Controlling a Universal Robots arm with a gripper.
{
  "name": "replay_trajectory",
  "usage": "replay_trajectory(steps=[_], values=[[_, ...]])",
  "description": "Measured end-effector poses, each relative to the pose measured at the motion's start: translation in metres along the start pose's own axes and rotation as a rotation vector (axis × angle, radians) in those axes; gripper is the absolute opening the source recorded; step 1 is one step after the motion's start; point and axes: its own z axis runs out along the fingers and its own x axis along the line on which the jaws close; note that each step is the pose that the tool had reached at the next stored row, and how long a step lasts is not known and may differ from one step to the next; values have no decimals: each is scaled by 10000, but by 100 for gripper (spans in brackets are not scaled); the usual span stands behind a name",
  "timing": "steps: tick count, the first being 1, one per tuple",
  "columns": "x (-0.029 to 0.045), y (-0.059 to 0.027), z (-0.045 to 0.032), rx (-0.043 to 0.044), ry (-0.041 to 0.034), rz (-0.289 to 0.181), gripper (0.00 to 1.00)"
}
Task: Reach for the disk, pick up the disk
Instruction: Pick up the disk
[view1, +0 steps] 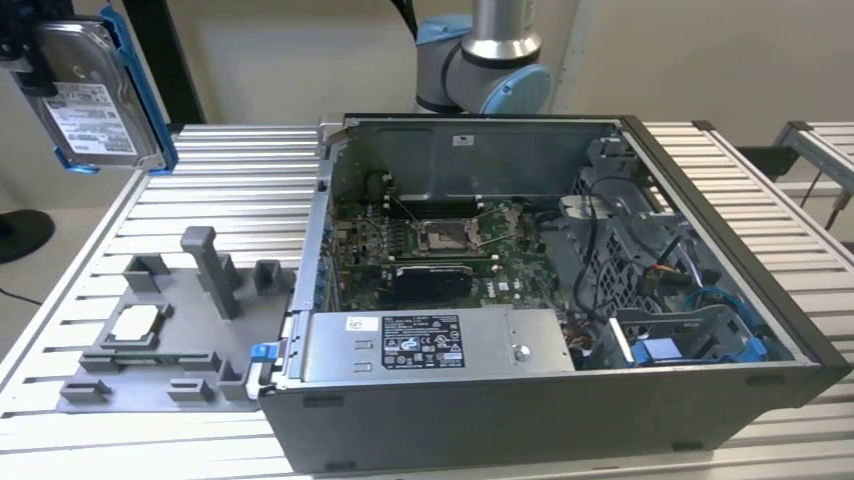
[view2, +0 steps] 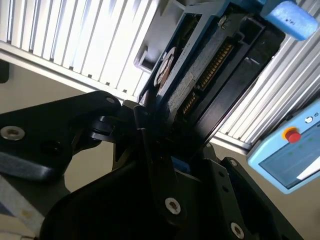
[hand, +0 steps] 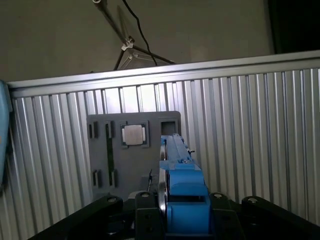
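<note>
The disk (view1: 94, 95) hangs clear of the slatted table (view1: 227, 190), high at the exterior view's left, with its labelled face turned toward that camera and its blue rails (view1: 134, 80) running along the long edges. The gripper (hand: 182, 202) holds it at one end: in both wrist views the black fingers (hand: 145, 205) sit against opposite sides of the disk, so the jaws are clamped on it with no gap visible. In the first wrist view the disk is seen edge-on, well above the grey fixture plate (hand: 132, 150) that carries the small square chip (hand: 135, 135); it touches neither. The open computer case (view1: 534, 400) stands on the table toward the exterior view's right, well apart from the disk. Judgement: the reach is complete and the pick-up step is at or near its end, since the disk is carried wholly by the gripper. Nothing supports the disk from below, so any further motion calls for an unbroken clamp and a path that keeps the rails clear of the fixture's upright posts (view1: 200, 265) and the case wall.
</note>
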Motion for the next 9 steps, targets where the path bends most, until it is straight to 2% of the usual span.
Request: replay_trajectory(steps=[9], values=[[0,-1,-99,0,0,1,0]])
